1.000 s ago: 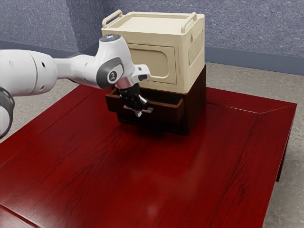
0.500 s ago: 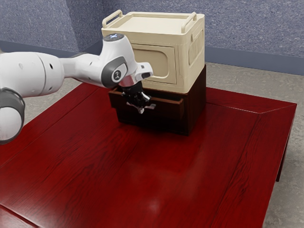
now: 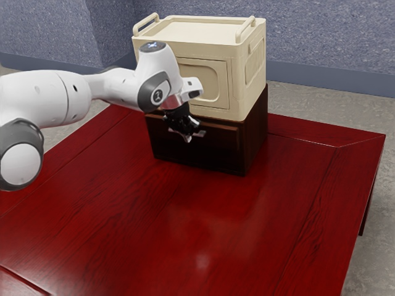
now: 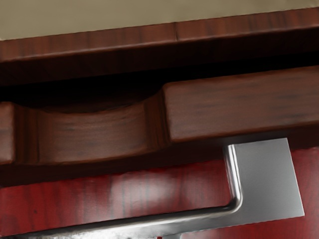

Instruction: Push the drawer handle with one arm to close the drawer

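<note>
Drawer: the dark brown wooden drawer with a scooped notch in its front (image 4: 239, 107) sits just proud of the dark brown wooden cabinet (image 3: 255, 135), a dark gap showing behind its front; nearly home, not fully shut.
Handle: the silver metal handle with a flat, squared end (image 4: 269, 181) stands out from the drawer front, above the glossy red wooden table (image 3: 185, 234).
Gripper: the black gripper (image 3: 186, 135) is at the handle; whether it is spread or pressed together, I cannot tell.
Push: the step in hand looks like the last of the closing; best kept slow, level and square to the front, easing off once the gap closes.
Risk: contact away from the handle's middle could skew the drawer or slide off.
Overhead: the cream plastic box with two top handles (image 3: 249, 86) rests on the cabinet, close above; the wrist should keep low and clear of it.
</note>
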Robot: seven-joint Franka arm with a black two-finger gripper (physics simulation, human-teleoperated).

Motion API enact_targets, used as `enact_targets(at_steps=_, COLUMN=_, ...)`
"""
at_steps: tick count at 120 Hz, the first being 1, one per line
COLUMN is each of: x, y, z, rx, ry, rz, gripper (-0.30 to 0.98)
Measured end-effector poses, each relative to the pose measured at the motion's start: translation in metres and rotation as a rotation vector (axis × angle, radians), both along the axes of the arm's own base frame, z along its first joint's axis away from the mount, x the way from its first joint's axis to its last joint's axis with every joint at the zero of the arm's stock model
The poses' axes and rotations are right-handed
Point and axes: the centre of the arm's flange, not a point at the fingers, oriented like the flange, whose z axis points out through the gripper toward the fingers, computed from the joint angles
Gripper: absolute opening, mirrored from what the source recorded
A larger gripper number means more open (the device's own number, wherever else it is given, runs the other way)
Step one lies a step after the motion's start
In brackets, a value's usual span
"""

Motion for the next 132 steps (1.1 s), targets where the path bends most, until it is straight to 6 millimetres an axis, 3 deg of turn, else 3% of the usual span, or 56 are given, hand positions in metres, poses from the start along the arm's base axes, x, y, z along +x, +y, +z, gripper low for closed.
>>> enact_targets(at_steps=16, x=0.003, y=0.004, z=0.003, rx=0.001, ry=-0.011, rz=0.010, gripper=-0.10)
enact_targets(at_steps=77, x=0.018, y=0.009, z=-0.012, rx=-0.005, ry=-0.014, rz=0.035, gripper=-0.10)
enact_targets(at_steps=86, x=0.012, y=0.016, z=-0.013, rx=-0.004, ry=-0.001, rz=0.047, gripper=-0.10)
enact_targets(at_steps=91, x=-0.007, y=0.026, z=-0.009, rx=-0.004, ry=0.027, rz=0.061, gripper=-0.10)
enact_targets(at_steps=97, x=-0.047, y=0.028, z=0.006, rx=0.000, ry=0.063, rz=0.065, gripper=-0.10)
enact_targets(at_steps=105, x=-0.116, y=-0.005, z=0.076, rx=0.023, ry=0.057, rz=0.019, gripper=-0.09)
enact_targets(at_steps=112, x=-0.165, y=-0.036, z=0.135, rx=0.042, ry=0.067, rz=-0.022, gripper=0.04)
enact_targets(at_steps=116, x=-0.182, y=-0.054, z=0.160, rx=0.040, ry=0.082, rz=-0.061, gripper=0.11)
enact_targets(at_steps=123, x=-0.203, y=-0.078, z=0.183, rx=0.013, ry=0.130, rz=-0.139, gripper=0.24)
enact_targets(at_steps=132, x=-0.215, y=-0.072, z=0.214, rx=-0.017, ry=0.171, rz=-0.190, gripper=0.37)
